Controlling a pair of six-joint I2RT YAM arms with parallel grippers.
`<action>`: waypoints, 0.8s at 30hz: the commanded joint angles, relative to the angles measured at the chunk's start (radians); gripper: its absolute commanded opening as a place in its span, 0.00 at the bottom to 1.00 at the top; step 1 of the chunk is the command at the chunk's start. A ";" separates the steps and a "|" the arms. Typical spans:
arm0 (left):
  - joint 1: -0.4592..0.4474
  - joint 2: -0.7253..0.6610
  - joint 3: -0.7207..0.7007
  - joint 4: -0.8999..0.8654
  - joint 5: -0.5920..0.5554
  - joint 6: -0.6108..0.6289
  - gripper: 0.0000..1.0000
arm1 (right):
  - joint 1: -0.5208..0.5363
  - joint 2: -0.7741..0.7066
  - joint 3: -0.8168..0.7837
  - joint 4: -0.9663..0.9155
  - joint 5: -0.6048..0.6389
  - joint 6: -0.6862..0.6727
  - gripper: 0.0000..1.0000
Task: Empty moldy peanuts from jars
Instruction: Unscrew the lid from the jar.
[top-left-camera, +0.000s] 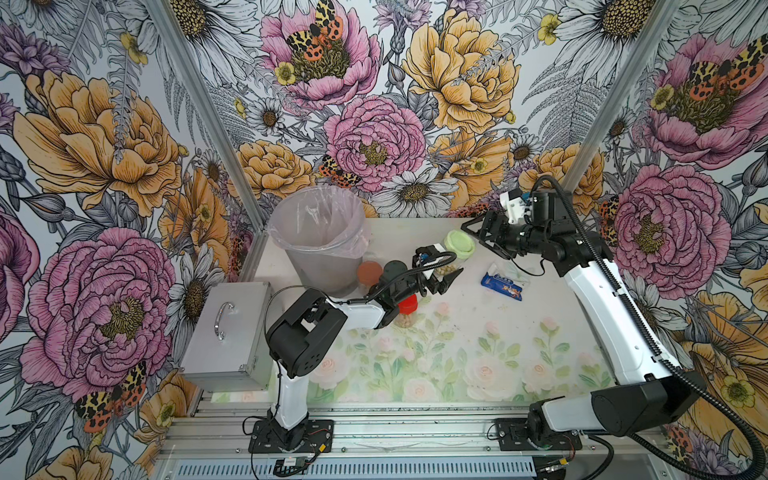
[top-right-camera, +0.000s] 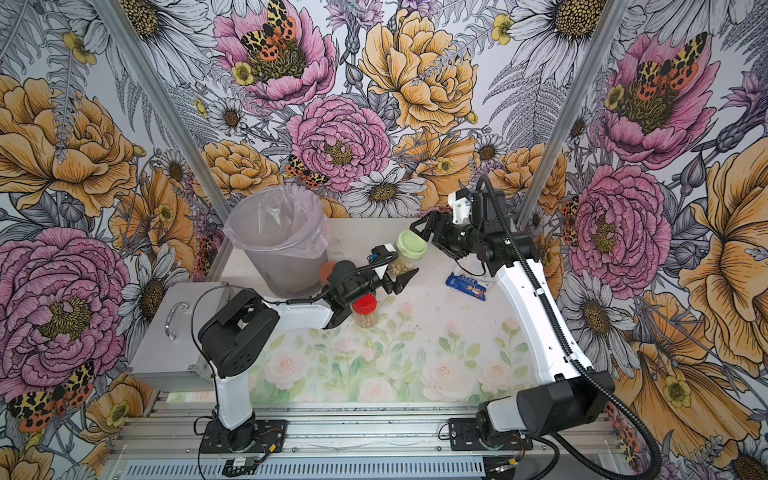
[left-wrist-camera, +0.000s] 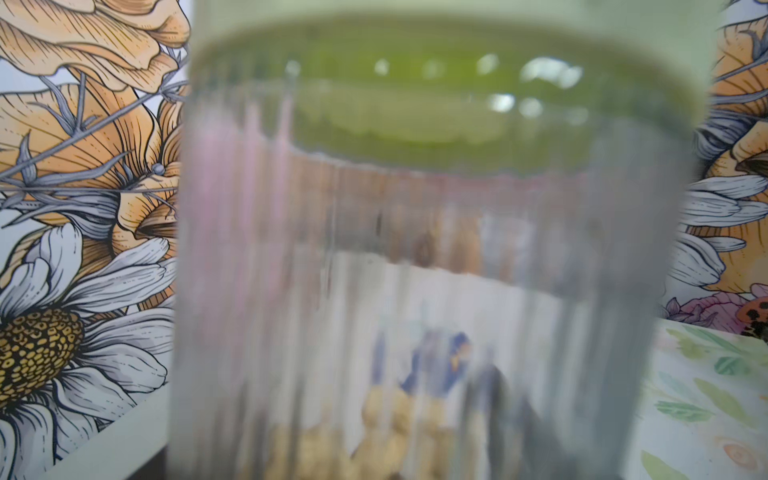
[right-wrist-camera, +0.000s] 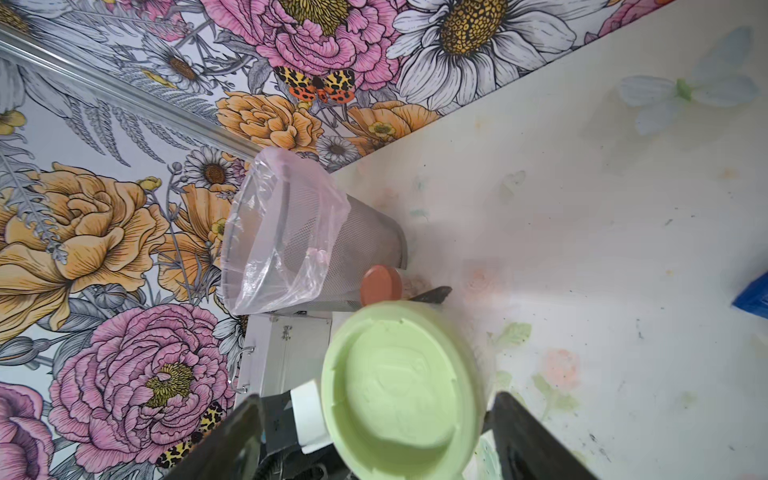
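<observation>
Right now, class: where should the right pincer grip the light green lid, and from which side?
Across its round rim, coming straight at the flat top: the tilted jar turns the light green lid toward the right pincer, whose open jaws flank it.

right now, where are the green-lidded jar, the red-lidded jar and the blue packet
green-lidded jar (right-wrist-camera: 399, 386), right wrist view, centre of its lid
red-lidded jar (top-left-camera: 408, 305), in a top view, on its lid
blue packet (top-left-camera: 502, 286), in a top view, middle of the wrapper
</observation>
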 joint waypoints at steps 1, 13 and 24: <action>0.016 -0.024 0.008 0.164 0.017 -0.027 0.48 | 0.042 0.013 0.065 -0.049 0.094 -0.033 0.89; 0.024 -0.040 0.012 0.129 0.054 -0.026 0.47 | 0.118 0.105 0.195 -0.167 0.273 -0.110 0.92; 0.016 -0.049 0.028 0.089 0.058 -0.011 0.46 | 0.145 0.143 0.214 -0.188 0.298 -0.149 0.94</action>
